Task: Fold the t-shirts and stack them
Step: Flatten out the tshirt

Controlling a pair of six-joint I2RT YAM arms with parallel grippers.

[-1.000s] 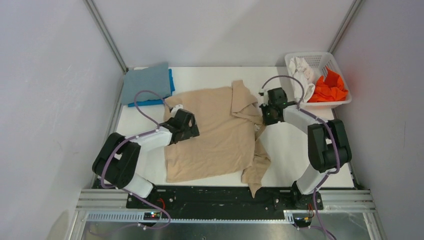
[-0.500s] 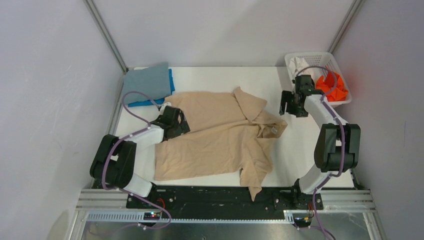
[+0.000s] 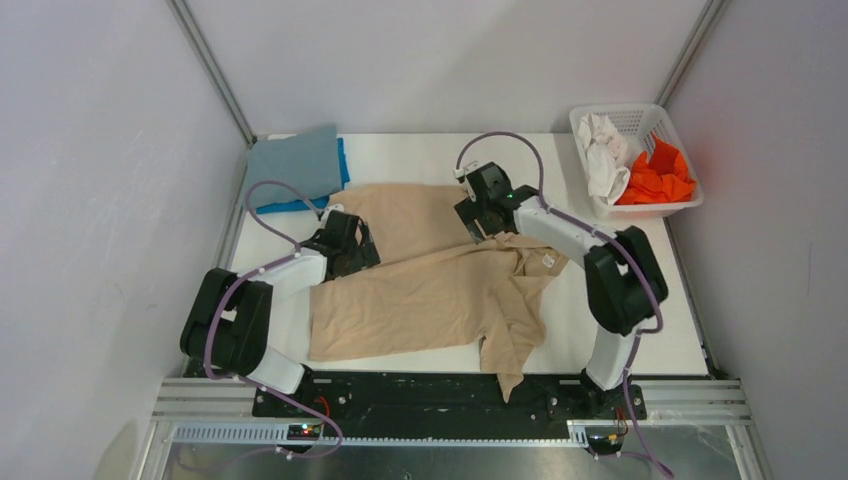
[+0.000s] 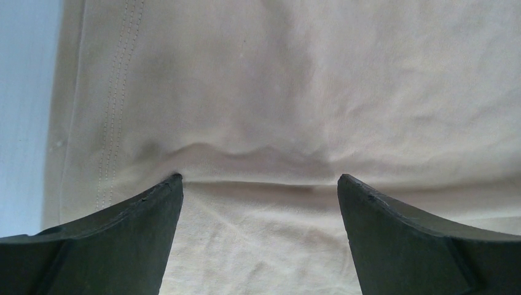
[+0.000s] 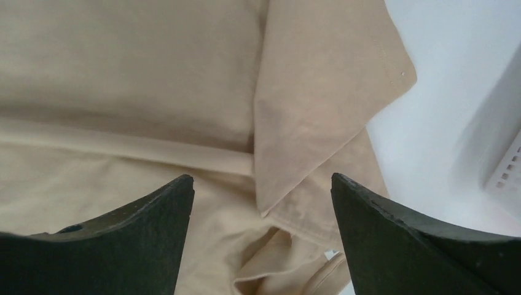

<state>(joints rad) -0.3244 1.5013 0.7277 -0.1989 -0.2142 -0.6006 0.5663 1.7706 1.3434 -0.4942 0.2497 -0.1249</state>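
Tan collared shirt lies across the middle of the white table, wrinkled and partly doubled over. One fold edge runs left to right through the body. The collar sits towards the right, and one sleeve trails over the near edge. At the far left corner the grey-blue shirt lies folded flat on the bright blue shirt. The white shirt and orange shirt are bunched in the lattice basket at the far right. The left gripper is low over the tan shirt's left side beside the stitched hem, its jaws spread and a creased ridge of cloth between the tips. The right gripper is above the folded-over far flap, its jaws also spread and holding nothing. Contact with the cloth cannot be confirmed for either.
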